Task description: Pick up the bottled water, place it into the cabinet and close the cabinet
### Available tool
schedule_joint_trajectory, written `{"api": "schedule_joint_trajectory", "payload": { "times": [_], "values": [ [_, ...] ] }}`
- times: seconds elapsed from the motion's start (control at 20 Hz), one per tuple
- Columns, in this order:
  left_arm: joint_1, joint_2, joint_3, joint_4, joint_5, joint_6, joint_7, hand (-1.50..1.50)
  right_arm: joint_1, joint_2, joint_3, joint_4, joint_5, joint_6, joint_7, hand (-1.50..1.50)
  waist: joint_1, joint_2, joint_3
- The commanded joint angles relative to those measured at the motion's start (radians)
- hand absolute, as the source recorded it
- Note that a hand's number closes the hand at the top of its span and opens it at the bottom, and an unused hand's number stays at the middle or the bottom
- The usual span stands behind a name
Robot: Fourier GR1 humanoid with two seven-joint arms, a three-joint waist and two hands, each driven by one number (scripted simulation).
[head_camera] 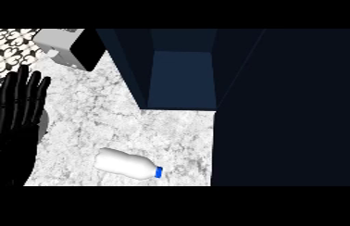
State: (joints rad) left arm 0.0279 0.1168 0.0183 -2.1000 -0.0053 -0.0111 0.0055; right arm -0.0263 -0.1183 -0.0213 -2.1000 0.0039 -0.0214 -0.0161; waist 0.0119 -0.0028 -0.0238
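Lying on its side on the marble table (89, 104), the bottled water (126, 164) sits near the front edge, white body with blue cap pointing to the view's right and slightly down. Long axis runs roughly left-right, tilted a little. Cabinet (181, 77) is open beyond it, dark blue interior straight back from the bottle, door (287, 104) swung out on the right side. Left hand (21, 114) shows at the view's left edge, fingers (31, 88) straight and up, holding nothing, resting. Bottle lies to the right of that hand and nearer the robot, well apart from it. Right hand not visible. Left hand looks nearer, so the grasp likely crosses the bottle's body. Grey and black appliance (71, 49) at back left.
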Motion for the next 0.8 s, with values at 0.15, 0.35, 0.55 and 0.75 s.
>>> {"api": "schedule_joint_trajectory", "payload": {
  "times": [0.15, 0.35, 0.55, 0.75],
  "values": [
    [0.063, 0.190, -0.155, -0.031, -0.485, -0.029, -0.206, -1.50, 0.055, -0.019, 0.023, -0.002, 0.011, 0.028, 0.037, -1.50, -0.021, -0.016, 0.037],
    [0.104, 0.239, -0.214, -0.012, -0.688, 0.018, -0.226, -1.50, 0.096, 0.010, 0.072, 0.011, -0.062, 0.066, 0.079, -1.50, -0.004, -0.019, 0.039],
    [0.178, 0.231, -0.316, 0.029, -0.887, 0.112, -0.264, -1.50, 0.136, 0.016, 0.098, -0.010, -0.089, 0.085, 0.096, -1.50, -0.004, -0.029, 0.029],
    [0.258, 0.187, -0.428, 0.112, -1.062, 0.230, -0.283, -1.50, 0.175, 0.023, 0.116, -0.042, -0.112, 0.094, 0.112, -1.50, -0.009, -0.033, 0.023]
  ]
}}
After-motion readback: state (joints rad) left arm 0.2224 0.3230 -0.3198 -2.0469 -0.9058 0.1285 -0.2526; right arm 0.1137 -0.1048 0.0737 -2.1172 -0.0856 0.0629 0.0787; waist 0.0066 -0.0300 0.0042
